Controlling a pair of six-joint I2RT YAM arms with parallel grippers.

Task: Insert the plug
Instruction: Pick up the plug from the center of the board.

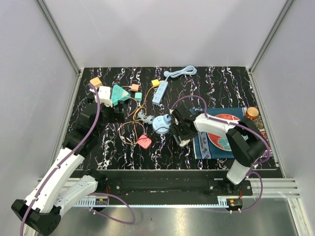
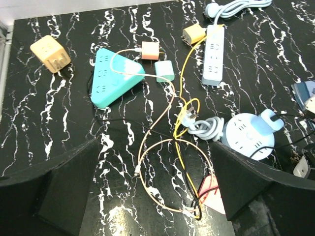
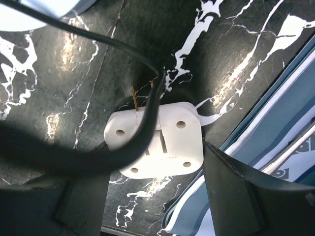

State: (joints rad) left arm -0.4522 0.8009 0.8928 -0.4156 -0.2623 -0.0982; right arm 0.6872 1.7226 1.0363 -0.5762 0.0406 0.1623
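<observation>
A white square plug (image 3: 170,140) lies flat on the black marbled table, its brass prongs (image 3: 134,98) pointing away. A black cable (image 3: 113,46) runs across it. My right gripper (image 3: 155,152) is closed on the plug, with one finger on each side; its left finger is partly hidden by the blurred cable. In the top view the right gripper (image 1: 179,132) stands just right of a round light-blue socket hub (image 1: 161,124). My left gripper (image 2: 153,145) is open and empty above loops of thin cable (image 2: 172,177); it shows in the top view (image 1: 109,112) at the left.
A white-blue power strip (image 1: 160,92), a teal triangular socket block (image 1: 119,93), an orange cube adapter (image 1: 95,82), a mint-green cube (image 1: 105,93) and a pink piece (image 1: 144,142) lie about. A blue cloth (image 1: 203,142) with a plate lies right, edging the plug. A copper can (image 1: 252,113) stands behind it.
</observation>
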